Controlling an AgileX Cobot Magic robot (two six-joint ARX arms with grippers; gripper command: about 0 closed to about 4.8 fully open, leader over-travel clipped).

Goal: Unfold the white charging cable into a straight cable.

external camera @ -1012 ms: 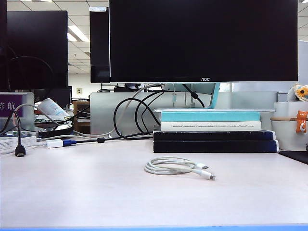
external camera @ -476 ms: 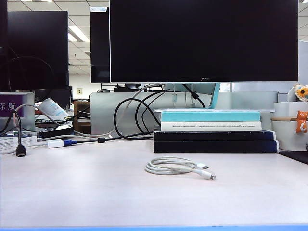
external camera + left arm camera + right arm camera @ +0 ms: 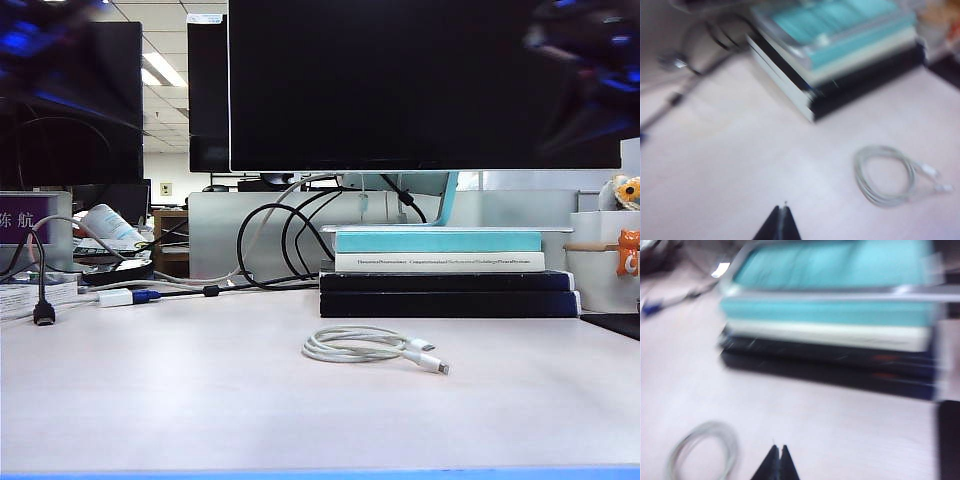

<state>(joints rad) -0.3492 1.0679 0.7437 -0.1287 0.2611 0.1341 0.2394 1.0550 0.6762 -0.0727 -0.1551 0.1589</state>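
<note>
**A:** While the white charging cable point(image 3: 372, 346) lies where it lay a second ago, coiled in a loose loop on the pale desk point(image 3: 180, 390) with both plugs trailing toward the right, two dark blurs have entered the top corners of the exterior view that were not there before.

**B:** The arms?

**A:** So it appears: the left arm point(image 3: 55, 50) smeared across the upper left, the right arm point(image 3: 590, 60) across the upper right, both high above the desk. Nothing else has changed.

**B:** And the grippers?

**A:** The left gripper point(image 3: 780, 222) has its fingers pressed together to a point, holding nothing, over bare desk with the coil well apart from it. The right gripper point(image 3: 776, 463) is likewise pinched closed and empty, the coil point(image 3: 702, 450) near it to one side.

**B:** What stands around the cable?

**A:** Behind it, a stack of books point(image 3: 445, 272), teal and white over two black volumes, under a large dark monitor point(image 3: 420, 85). Black monitor cables point(image 3: 285, 240) loop behind and to the left. A white adapter with a blue plug point(image 3: 128, 296) lies farther left.

**B:** Room to move?

**A:** Open desk on both sides of the coil and in front, down to the blue front edge point(image 3: 320, 473).
</note>
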